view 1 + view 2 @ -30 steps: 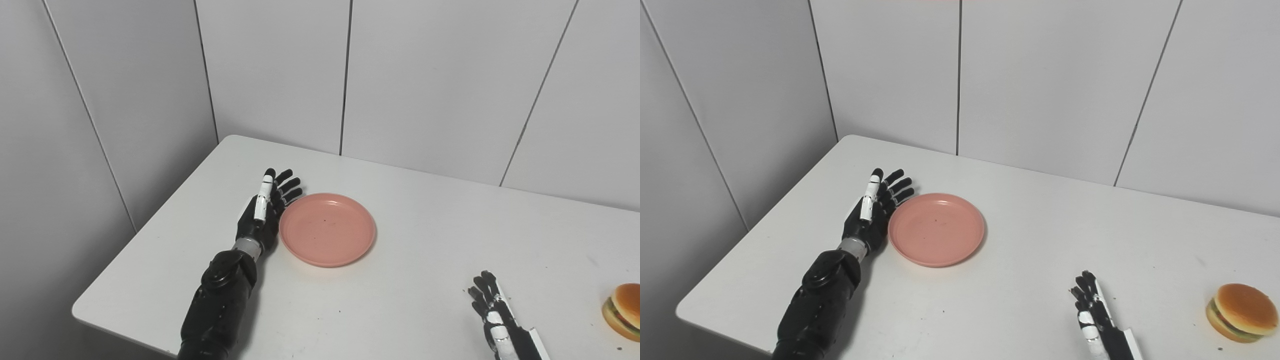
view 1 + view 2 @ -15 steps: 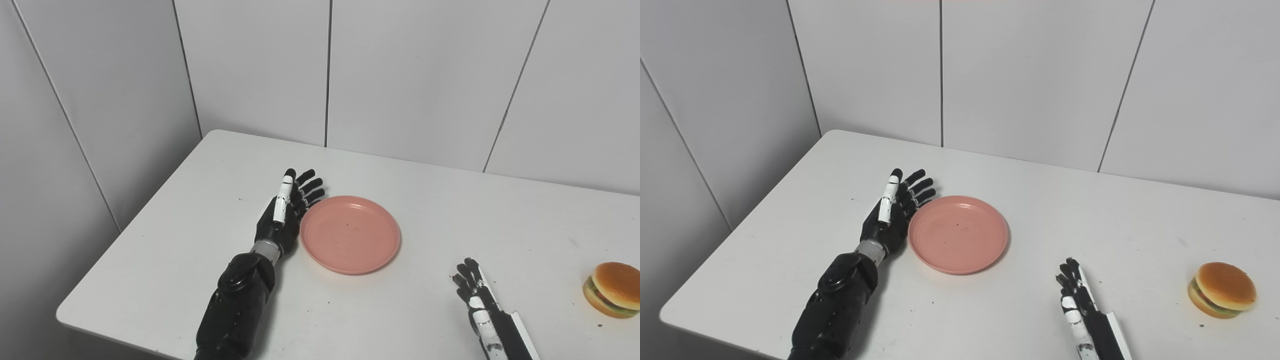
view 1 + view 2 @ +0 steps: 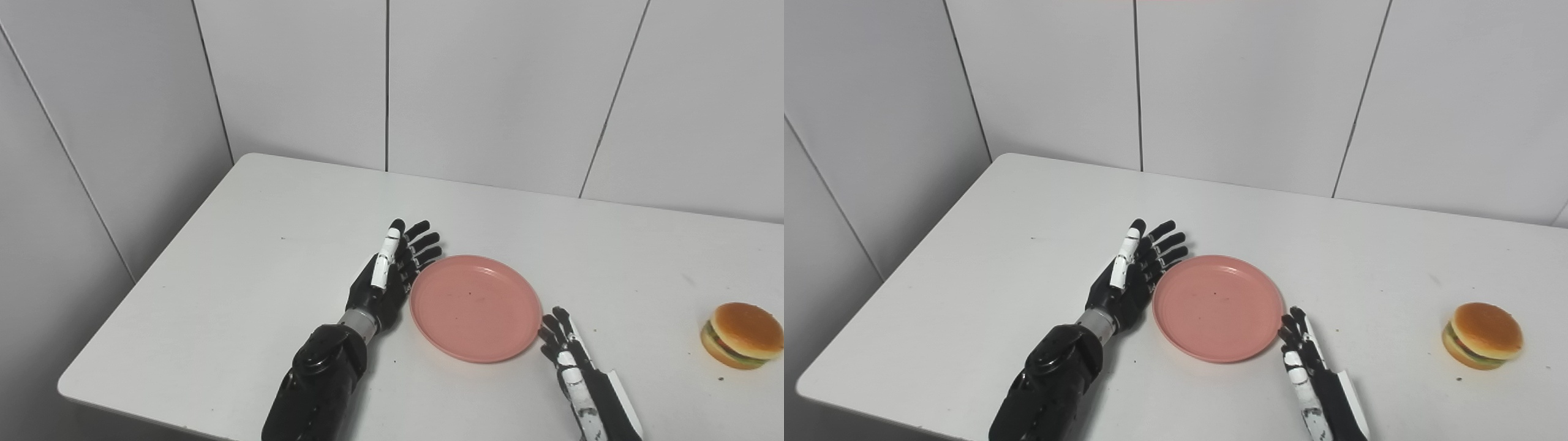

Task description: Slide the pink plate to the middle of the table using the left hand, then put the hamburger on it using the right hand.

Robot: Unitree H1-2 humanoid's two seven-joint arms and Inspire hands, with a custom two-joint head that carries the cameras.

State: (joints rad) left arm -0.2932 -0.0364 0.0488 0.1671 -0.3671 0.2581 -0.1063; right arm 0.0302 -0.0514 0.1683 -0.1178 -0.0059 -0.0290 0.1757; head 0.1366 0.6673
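Observation:
The pink plate (image 3: 476, 308) lies flat on the white table (image 3: 257, 263), near its middle. My left hand (image 3: 392, 272) is open, fingers stretched out, with its palm edge against the plate's left rim. My right hand (image 3: 566, 355) is open and empty, held above the table just right of the plate's near rim. The hamburger (image 3: 742, 334) sits alone at the table's right side, well away from both hands; it also shows in the right eye view (image 3: 1482, 335).
The table's front edge (image 3: 153, 416) runs close below my left forearm. White panelled walls (image 3: 490, 86) stand behind and to the left of the table.
My left hand has pushed the plate to the right across the table, so it now lies close to my right hand. The camera has also panned.

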